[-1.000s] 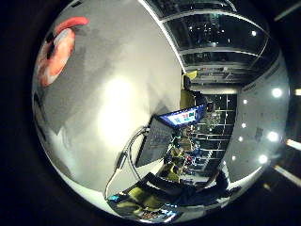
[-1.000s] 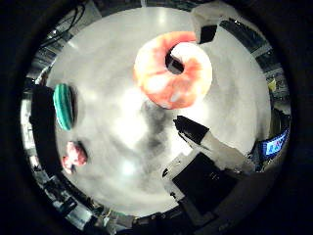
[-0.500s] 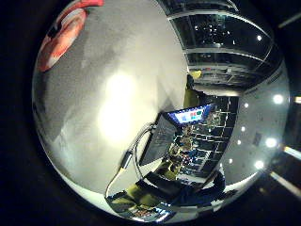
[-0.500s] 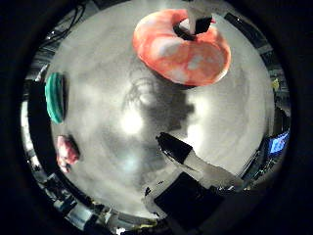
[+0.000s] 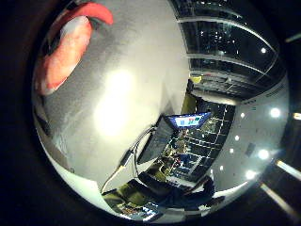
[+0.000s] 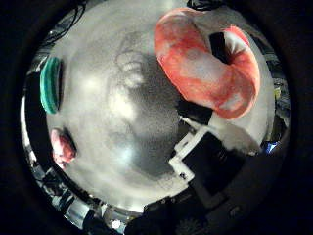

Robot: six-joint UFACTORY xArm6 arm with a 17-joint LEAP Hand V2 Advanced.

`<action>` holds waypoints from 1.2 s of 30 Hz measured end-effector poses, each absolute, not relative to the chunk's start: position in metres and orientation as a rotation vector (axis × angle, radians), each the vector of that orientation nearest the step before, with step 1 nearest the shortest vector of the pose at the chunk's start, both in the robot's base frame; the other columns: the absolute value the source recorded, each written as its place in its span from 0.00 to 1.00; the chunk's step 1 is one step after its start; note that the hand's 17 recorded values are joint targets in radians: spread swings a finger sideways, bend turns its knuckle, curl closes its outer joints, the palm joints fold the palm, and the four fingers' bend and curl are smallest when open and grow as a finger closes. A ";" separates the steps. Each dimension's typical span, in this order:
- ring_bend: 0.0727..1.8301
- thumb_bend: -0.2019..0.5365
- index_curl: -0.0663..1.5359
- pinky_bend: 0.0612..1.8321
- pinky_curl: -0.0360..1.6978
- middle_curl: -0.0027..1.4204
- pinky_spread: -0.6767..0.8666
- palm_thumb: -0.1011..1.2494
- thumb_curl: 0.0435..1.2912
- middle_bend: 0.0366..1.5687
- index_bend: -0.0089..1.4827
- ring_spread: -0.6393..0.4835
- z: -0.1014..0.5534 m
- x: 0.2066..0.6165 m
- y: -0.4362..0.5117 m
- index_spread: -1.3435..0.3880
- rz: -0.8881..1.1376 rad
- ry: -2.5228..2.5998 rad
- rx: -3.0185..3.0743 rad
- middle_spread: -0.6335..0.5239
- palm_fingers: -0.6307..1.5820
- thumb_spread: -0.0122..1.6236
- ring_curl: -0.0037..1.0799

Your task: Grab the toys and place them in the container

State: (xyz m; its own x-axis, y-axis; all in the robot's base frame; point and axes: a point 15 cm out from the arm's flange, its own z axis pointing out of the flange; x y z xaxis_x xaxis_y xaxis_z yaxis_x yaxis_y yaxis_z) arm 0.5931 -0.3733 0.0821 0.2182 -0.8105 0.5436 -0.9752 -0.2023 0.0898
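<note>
An orange and white ring-shaped soft toy point(image 6: 205, 73) lies on the grey table point(image 6: 127, 147), close under my palm. It also shows at the rim of the little finger side view as the ring toy point(image 5: 66, 52). My hand point(image 6: 205, 152) is curled on it: one black fingertip point(image 6: 219, 46) sits in the ring's hole and another finger point(image 6: 194, 111) presses its outer edge. A teal toy point(image 6: 49, 91) and a pink toy point(image 6: 61, 150) lie apart near the table's far edge. No container shows.
The hand's shadow point(image 6: 132, 68) falls on the table beside the ring. A lit laptop stands on the table near its edge, and past the edge stands dark office furniture point(image 5: 160, 188).
My palm has come down closer to the ring toy, which now fills more of the thumb side view. The lower finger has closed in until it touches the ring's edge.
</note>
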 end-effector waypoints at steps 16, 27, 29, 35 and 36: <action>0.07 0.24 0.39 0.07 0.05 0.32 0.73 0.82 0.37 0.45 0.72 0.41 0.159 0.560 -0.423 0.52 0.565 -1.682 1.947 0.18 0.58 0.47 0.08; 0.44 0.23 0.32 0.46 0.14 0.34 0.19 0.79 0.40 0.39 0.36 0.21 0.307 0.524 -0.390 0.50 0.547 -1.785 1.888 0.17 0.81 0.45 0.32; 0.47 0.23 0.33 0.52 0.17 0.36 0.12 0.78 0.42 0.40 0.35 0.22 0.320 0.524 -0.358 0.49 0.499 -1.827 1.965 0.18 0.80 0.43 0.36; 0.51 0.24 0.36 0.55 0.19 0.39 0.08 0.79 0.44 0.41 0.34 0.25 0.377 0.511 -0.238 0.49 0.360 -1.855 2.167 0.20 0.77 0.41 0.42; 0.51 0.23 0.37 0.56 0.20 0.40 0.08 0.79 0.45 0.42 0.33 0.25 0.385 0.511 -0.217 0.49 0.355 -1.840 2.202 0.21 0.77 0.40 0.42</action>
